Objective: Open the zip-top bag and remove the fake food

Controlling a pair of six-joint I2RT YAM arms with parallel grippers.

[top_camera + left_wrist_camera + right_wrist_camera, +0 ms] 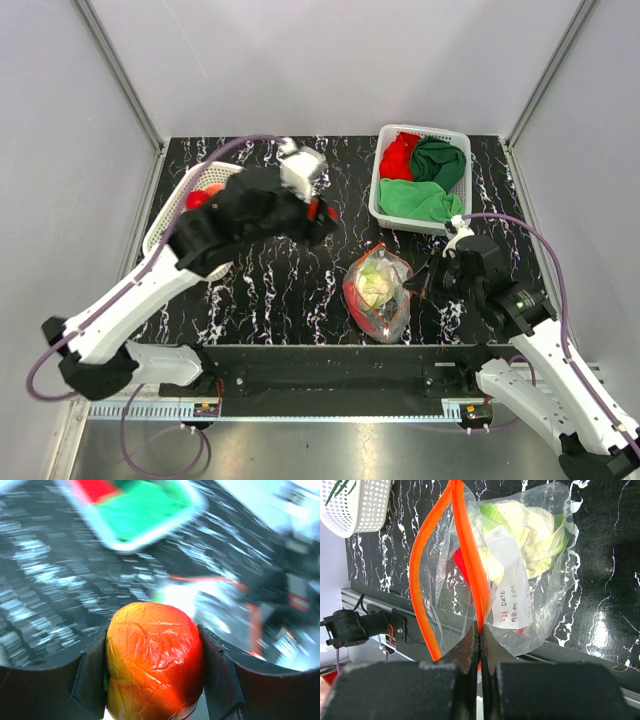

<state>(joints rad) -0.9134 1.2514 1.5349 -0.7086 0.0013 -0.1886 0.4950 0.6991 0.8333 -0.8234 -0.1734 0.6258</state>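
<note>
The clear zip-top bag [378,290] lies on the black table near the front, its orange-red zip strip [465,555] parted and the mouth open. Pale green cabbage [530,535] and a red piece [461,562] show inside. My right gripper [480,630] is shut on one side of the zip strip; it shows in the top view [425,278] right of the bag. My left gripper [152,665] is shut on a red-orange round fruit [155,660]. In the top view it [320,215] is held above the table left of the bag.
A white mesh basket [170,225] at the left holds red toy food [200,195]. Another white basket [376,195] at the back right holds red and green cloths [425,175]. Grey walls enclose the table.
</note>
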